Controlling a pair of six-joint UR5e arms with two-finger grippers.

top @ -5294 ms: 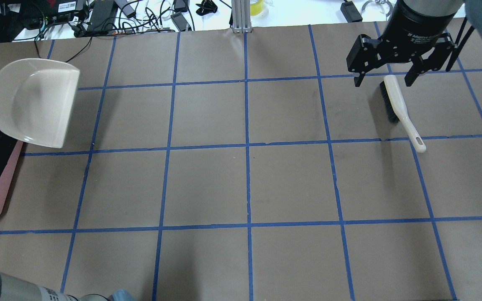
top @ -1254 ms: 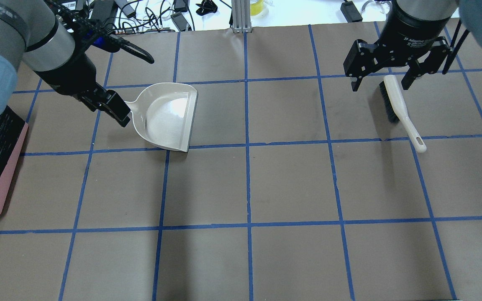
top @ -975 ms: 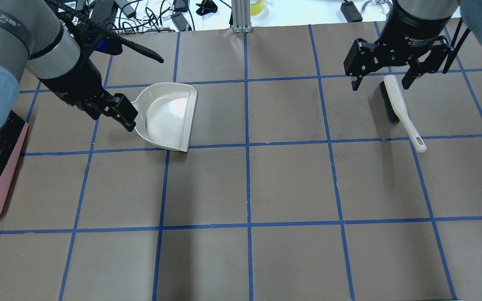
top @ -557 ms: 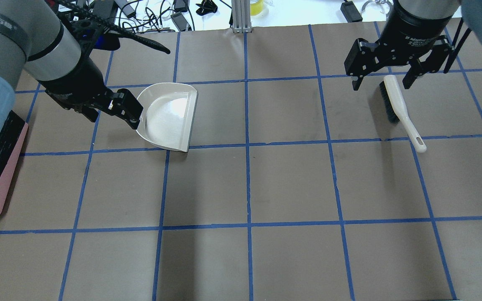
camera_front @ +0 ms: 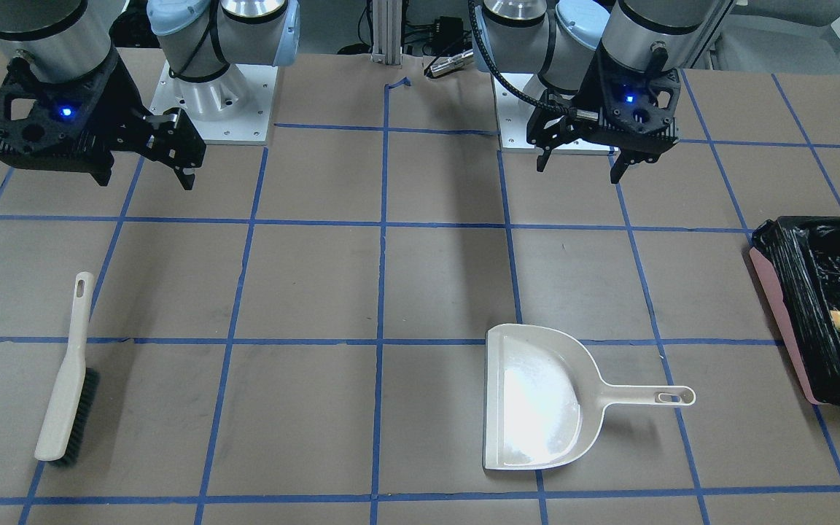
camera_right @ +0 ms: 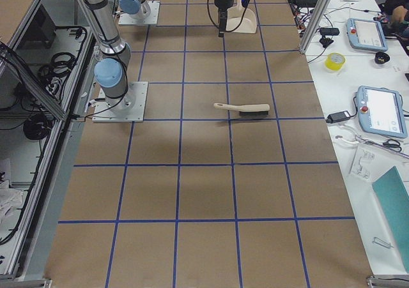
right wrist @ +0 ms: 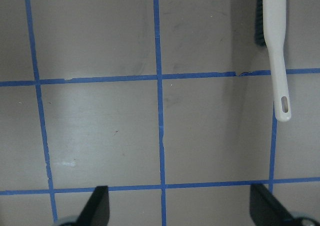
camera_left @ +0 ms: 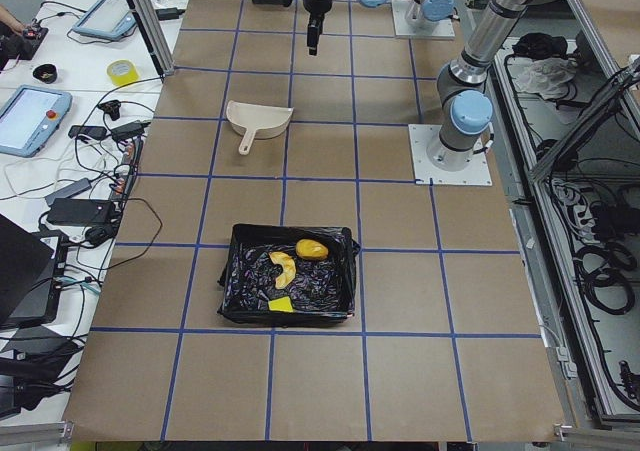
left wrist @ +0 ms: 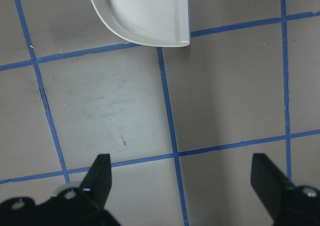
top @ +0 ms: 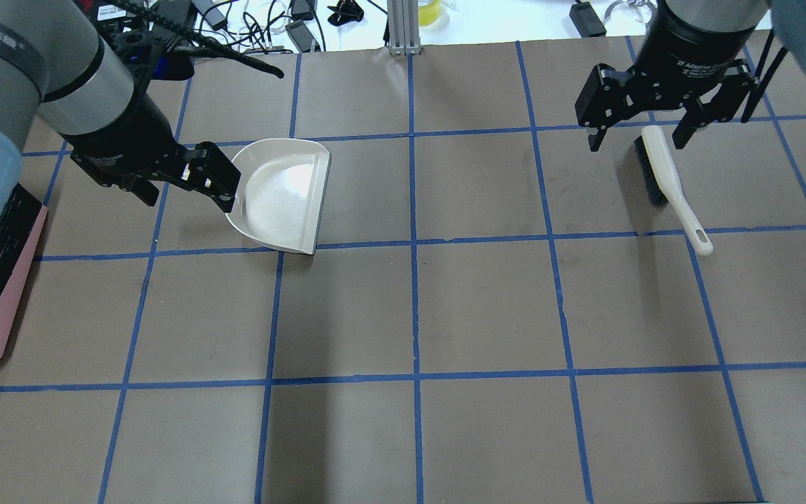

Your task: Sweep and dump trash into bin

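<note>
Evidently we are at the tail end of the job. Looking along the table from its left end, nearest to us sits the bin (camera_left: pixel 325 291), its black liner open upward and its long axis running across the table, from the robot's side toward the operators'. All the trash (camera_left: pixel 285 271) lies inside it. The golden-brown lump (camera_left: pixel 312 248) rests with its long axis along the bin's, and the cream rind (camera_left: pixel 280 263) lies just beside it at a slant. The yellow wedge (camera_left: pixel 282 304) sits apart near the bin's outer wall, too small for us to tell which way it points.

Farther on, the dustpan (camera_left: pixel 262 119) lies flat on the table with nothing in it. Its mouth faces the table's middle and its handle points back toward the bin. The left gripper (top: pixel 186 201) hangs raised off to the side of the dustpan, jaws spread wide and holding nothing.

Farthest off, the brush (top: pixel 662 175) lies on the table with its handle end toward the robot and its bristles away. The right gripper (top: pixel 637 145) hovers off to the side of the handle end, jaws apart and empty.

We judge sweeping and dumping done. At most, parking the arms is left.
</note>
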